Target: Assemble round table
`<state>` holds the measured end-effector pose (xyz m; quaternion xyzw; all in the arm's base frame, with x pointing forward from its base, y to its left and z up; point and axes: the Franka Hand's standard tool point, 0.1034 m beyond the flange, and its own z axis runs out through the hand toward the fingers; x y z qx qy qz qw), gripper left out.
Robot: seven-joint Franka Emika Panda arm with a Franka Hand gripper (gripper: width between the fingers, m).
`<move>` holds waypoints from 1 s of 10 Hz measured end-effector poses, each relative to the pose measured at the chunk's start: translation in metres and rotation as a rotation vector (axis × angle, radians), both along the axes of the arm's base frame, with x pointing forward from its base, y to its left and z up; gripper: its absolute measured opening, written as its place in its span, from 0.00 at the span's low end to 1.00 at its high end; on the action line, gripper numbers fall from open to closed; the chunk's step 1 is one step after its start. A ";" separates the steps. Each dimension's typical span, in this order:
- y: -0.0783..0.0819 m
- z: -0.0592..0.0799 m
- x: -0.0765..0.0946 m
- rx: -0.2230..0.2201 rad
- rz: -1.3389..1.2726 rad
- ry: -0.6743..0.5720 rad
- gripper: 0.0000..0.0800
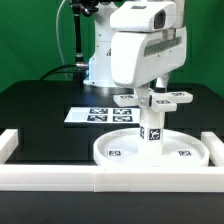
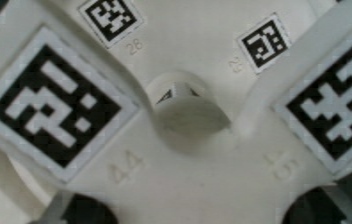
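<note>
Three white plastic parts of the round table appear already stacked. The large rimmed round disc (image 1: 150, 150) lies flat on the black table top (image 1: 40, 115), just behind the long white border rail (image 1: 110, 180). From its middle the short cylindrical leg (image 1: 153, 133) stands upright, carrying a tag on its side. On top of this leg sits the cross-shaped base piece (image 1: 152, 98), whose arms each carry a black-and-white square tag.

The two-finger gripper (image 1: 150, 88) of the arm is directly above this cross piece and very near to it. In the wrist view the cross-shaped base piece (image 2: 182, 110) fills almost the whole picture, with the leg and disc seen between its arms in the centre and only dark finger tips at the edge. Whether the fingers are clamped on the piece or loose around it, I cannot tell from these pictures.

My judgement is that the step in hand is fixing the base onto the leg, probably by turning. The next move calls for keeping the wrist centred over the hub, so the leg remains vertical. Behind the disc, the marker board (image 1: 95, 113) lies flat.
</note>
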<state>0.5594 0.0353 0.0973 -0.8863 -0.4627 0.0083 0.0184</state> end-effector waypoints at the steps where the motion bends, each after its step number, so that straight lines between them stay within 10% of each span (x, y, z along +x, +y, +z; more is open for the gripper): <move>1: 0.000 0.000 0.000 -0.001 -0.032 0.001 0.55; 10: 0.005 0.000 -0.002 -0.003 -0.975 0.036 0.55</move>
